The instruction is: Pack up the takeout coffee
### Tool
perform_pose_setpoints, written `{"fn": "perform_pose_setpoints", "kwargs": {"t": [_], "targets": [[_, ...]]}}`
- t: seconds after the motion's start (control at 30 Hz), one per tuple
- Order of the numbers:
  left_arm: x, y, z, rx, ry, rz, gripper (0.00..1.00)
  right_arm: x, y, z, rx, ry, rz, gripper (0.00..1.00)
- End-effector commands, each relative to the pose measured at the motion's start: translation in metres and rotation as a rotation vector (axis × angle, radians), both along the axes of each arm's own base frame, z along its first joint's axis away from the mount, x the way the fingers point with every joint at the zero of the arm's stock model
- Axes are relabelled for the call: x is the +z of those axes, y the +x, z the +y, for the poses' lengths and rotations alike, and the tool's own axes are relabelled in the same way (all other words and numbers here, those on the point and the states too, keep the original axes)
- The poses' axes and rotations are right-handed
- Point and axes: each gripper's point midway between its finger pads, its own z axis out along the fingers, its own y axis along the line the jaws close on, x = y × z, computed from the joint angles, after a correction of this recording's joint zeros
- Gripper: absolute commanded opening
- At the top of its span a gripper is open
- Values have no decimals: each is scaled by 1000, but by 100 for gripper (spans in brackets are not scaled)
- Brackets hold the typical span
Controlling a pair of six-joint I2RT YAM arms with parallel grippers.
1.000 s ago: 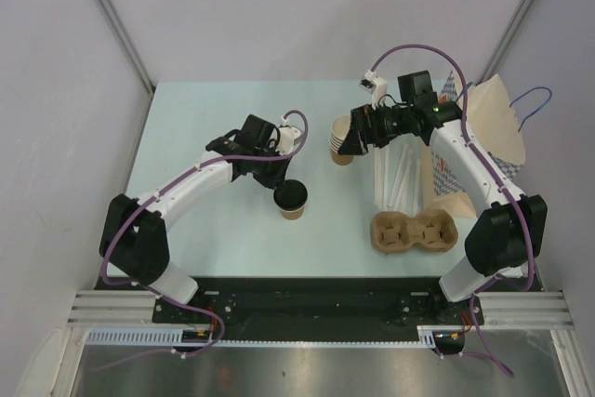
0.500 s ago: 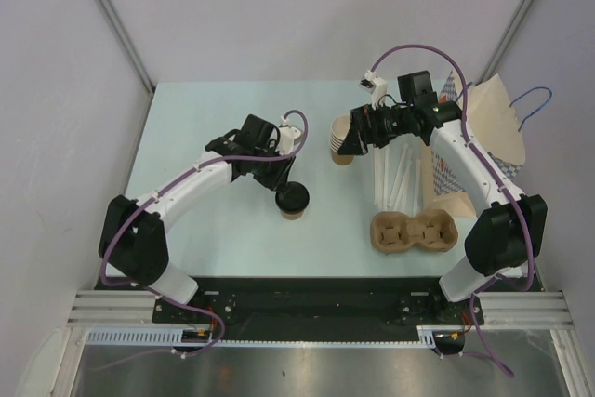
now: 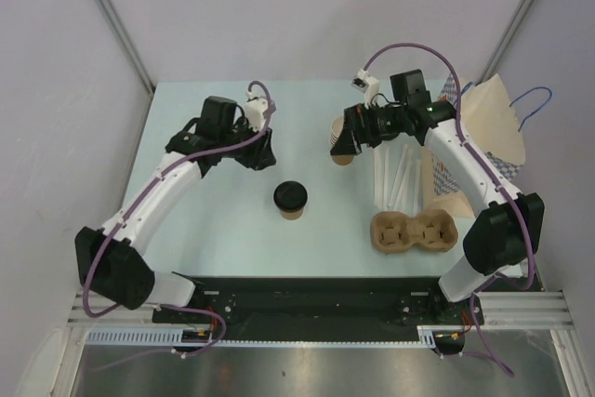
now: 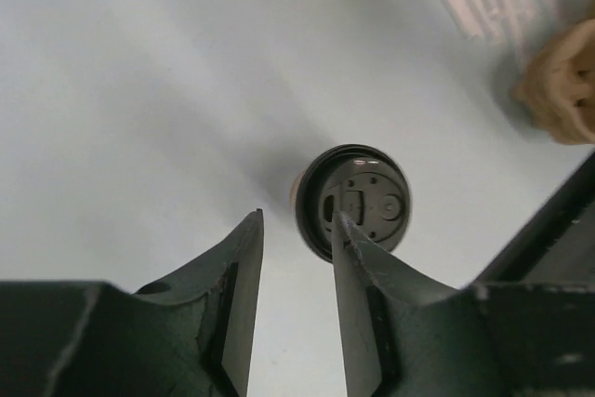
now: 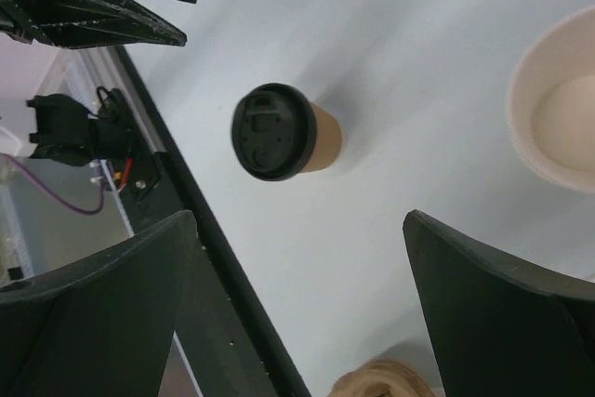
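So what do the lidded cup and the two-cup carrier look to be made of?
The lidded cup has a matte tan wall, likely kraft paper; its lid is black with moulded relief, likely plastic. The carrier is rough, brown, moulded, probably paper pulp.

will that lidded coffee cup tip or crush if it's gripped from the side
Likely crushable: the takeout coffee cup has a thin-looking tan paper wall. Its black lid is wider than the base, so a high push may tip it.

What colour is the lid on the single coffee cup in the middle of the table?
Black. The lid shows best in the right wrist view.
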Motion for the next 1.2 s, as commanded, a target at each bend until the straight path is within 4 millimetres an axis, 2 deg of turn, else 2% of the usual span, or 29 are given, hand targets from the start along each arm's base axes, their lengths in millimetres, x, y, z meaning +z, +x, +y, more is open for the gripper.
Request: {"fn": "perform_pose_setpoints", "kwargs": {"t": [0.0, 0.03, 0.07, 0.1, 0.13, 0.17, 0.2, 0.23, 0.33, 0.37, 0.43, 0.6, 0.9, 1.17], "targets": [[28, -43, -27, -147, -293, 59, 38, 14, -17, 37, 89, 125, 50, 97], [30, -47, -31, -164, -338, 64, 33, 13, -21, 43, 104, 144, 74, 87], [20, -65, -36, -193, -415, 176, 31, 13, -26, 51, 115, 180, 129, 82], [15, -70, -38, -196, -448, 219, 28, 13, -32, 59, 134, 196, 156, 76], [14, -71, -42, -210, -490, 237, 23, 8, -39, 70, 160, 206, 197, 63], [11, -77, -43, -225, -530, 285, 21, 4, -46, 78, 170, 215, 241, 55], [-1, -83, -41, -188, -563, 369, 19, 3, -50, 86, 179, 233, 274, 47], [-1, -81, -42, -192, -584, 362, 15, -3, -63, 99, 209, 226, 304, 31], [-11, -84, -40, -169, -609, 423, 9, -24, -87, 121, 260, 200, 362, 9], [-15, -83, -40, -163, -607, 434, 8, -31, -90, 124, 264, 188, 374, 5], [-18, -82, -39, -153, -609, 443, 5, -43, -96, 130, 274, 178, 408, 0], [-39, -78, -38, -95, -588, 482, 2, -68, -97, 140, 285, 162, 455, 0], [-68, -59, -29, 16, -517, 518, 0, -108, -80, 139, 218, 104, 492, 0], [-111, -50, -13, 127, -379, 553, 0, -139, -71, 133, 165, 52, 543, 0]]}}
